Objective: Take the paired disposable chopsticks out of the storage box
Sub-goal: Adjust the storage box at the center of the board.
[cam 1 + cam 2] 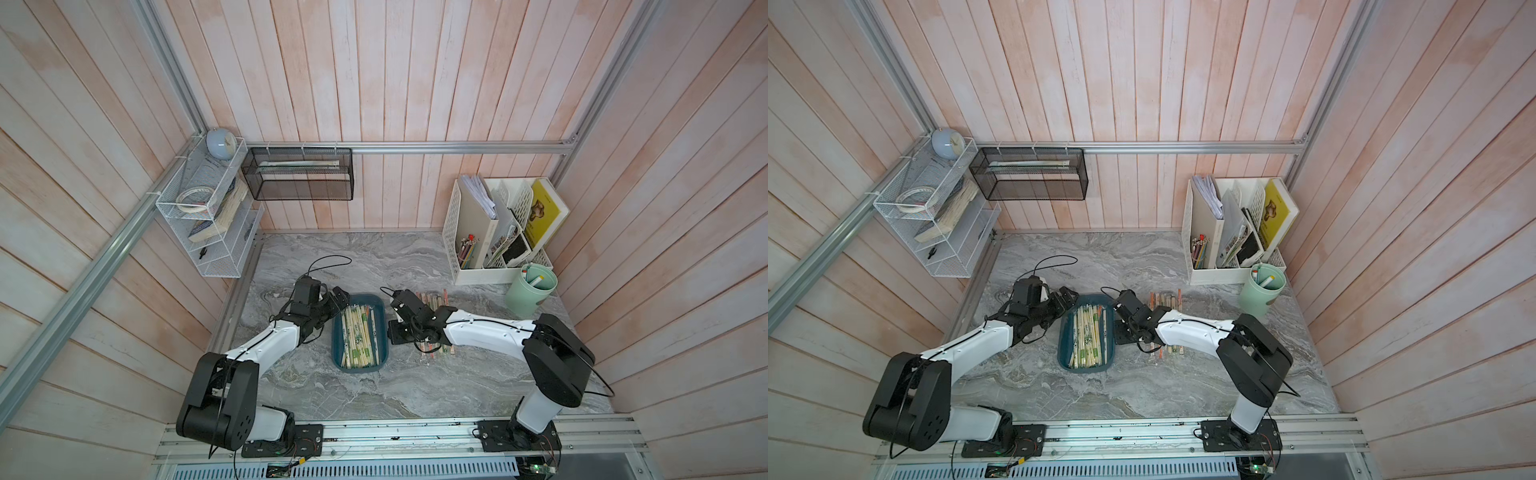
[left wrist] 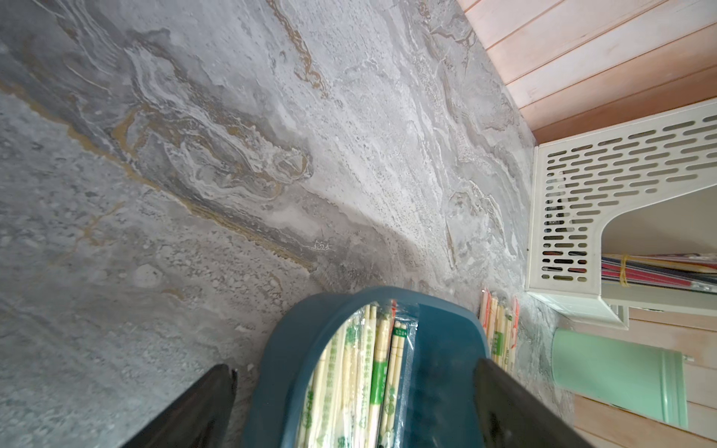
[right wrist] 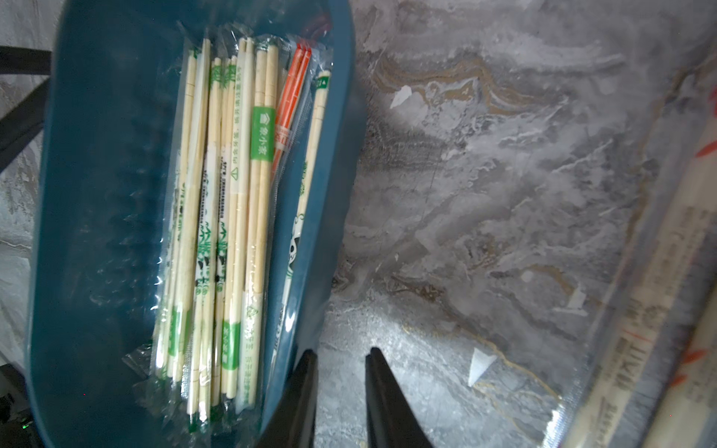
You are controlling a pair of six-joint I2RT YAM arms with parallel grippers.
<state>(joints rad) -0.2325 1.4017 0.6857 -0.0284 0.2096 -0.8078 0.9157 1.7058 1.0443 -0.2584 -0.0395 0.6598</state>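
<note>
Pink-plank booth, grey marble counter [image 1: 374, 257]. Both arms reach in from the near rail and meet at the storage box [image 1: 360, 369], which sits mid-counter between them, so either side can get at it.

Box is far from empty. The paired disposable chopsticks [image 1: 360, 336] lie lengthwise in it, overlapped in a loose layer.

A row of sleeved pairs [image 1: 434, 298] lies side by side on the counter just right of the box, partly under the right forearm. Reads as the drop zone, parallel to the box so nothing needs turning.

Left gripper [image 2: 355, 368]: jaws wide and empty at the box's far left corner, one finger outside over the counter, one over the box. My guess is it's lining up on the far stick ends, or set to steady the box.

Right gripper [image 3: 341, 351]: jaws narrow, nothing between them, over bare counter just beside the box's right wall. Probably between picks.

Risk: slick overlapped sleeves, so a pick could lift two.
</note>
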